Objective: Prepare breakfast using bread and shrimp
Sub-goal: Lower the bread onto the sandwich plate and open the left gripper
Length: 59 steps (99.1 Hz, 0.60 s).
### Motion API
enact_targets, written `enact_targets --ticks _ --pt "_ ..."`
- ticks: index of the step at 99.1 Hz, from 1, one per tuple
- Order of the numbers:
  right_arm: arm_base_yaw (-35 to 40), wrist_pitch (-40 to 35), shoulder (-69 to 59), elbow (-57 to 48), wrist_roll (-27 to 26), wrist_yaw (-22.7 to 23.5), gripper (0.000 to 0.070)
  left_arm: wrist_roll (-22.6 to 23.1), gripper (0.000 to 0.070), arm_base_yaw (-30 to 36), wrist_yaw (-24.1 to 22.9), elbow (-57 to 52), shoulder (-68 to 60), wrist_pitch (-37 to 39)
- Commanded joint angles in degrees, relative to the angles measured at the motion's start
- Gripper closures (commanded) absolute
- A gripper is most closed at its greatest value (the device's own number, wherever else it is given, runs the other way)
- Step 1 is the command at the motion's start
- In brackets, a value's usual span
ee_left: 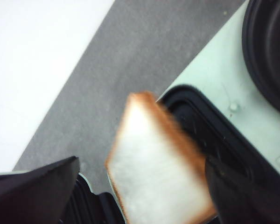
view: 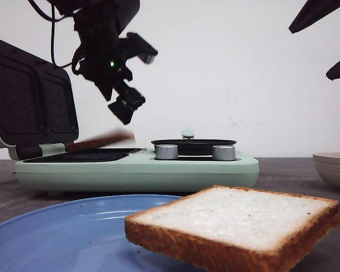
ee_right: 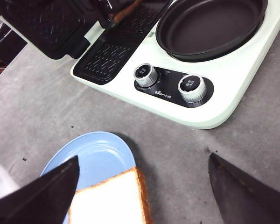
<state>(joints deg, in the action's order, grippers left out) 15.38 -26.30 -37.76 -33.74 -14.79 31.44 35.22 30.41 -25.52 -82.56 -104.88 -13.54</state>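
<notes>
1. Nearest the camera, one bread slice (view: 238, 226) lies on a blue plate (view: 56, 238).
2. Left gripper (view: 124, 110) hangs released over the open sandwich press (view: 79, 156); a second slice (ee_left: 158, 168), blurred, sits between its spread fingers.
3. Pan (view: 194, 146) and two knobs (view: 166, 152) sit on the appliance's right half.
4. Right gripper (ee_right: 140, 186) spreads wide above the plate, holding nothing.

The bread (view: 238, 226) at lower right has a pale white, porous face and golden-brown crust. Under it, the plate (view: 62, 238) is light blue. The breakfast maker (view: 136, 170) is mint green with black ridged plates and silver knobs (view: 166, 152). The surface (ee_right: 37, 116) is speckled grey.
</notes>
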Motion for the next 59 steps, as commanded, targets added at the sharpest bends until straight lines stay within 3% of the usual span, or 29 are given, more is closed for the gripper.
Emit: enact_targets --ticks 1,6,27,34,40,53,59 --pt "0.3 0.5 -0.4 -0.9 0.9 0.0 0.015 -0.7 0.0084 0.8 0.0 -1.4 1.0 1.7" --pt "0.3 0.5 -0.4 -0.9 0.9 0.0 0.015 -1.7 0.0 0.9 0.1 -1.4 1.4 2.3" --pt "0.3 0.5 -0.4 -0.9 0.9 0.0 0.015 -3.2 0.0009 1.9 -1.6 -1.4 3.5 2.8" --pt "0.3 0.5 -0.4 -0.9 0.9 0.0 0.015 -5.6 0.0138 2.3 -3.5 -1.4 5.2 2.8" --pt "0.3 0.5 -0.4 -0.9 0.6 0.0 0.015 -8.0 0.0297 2.4 -4.6 -1.4 7.3 2.5" --pt "0.3 0.8 -0.4 -0.9 -0.7 0.0 0.0152 -12.3 0.0597 2.4 -4.7 -1.4 12.8 0.5" --pt "0.3 1.0 -0.7 -0.9 -1.8 0.0 0.0163 -14.4 0.07 2.3 -4.6 -1.4 15.8 -0.7"
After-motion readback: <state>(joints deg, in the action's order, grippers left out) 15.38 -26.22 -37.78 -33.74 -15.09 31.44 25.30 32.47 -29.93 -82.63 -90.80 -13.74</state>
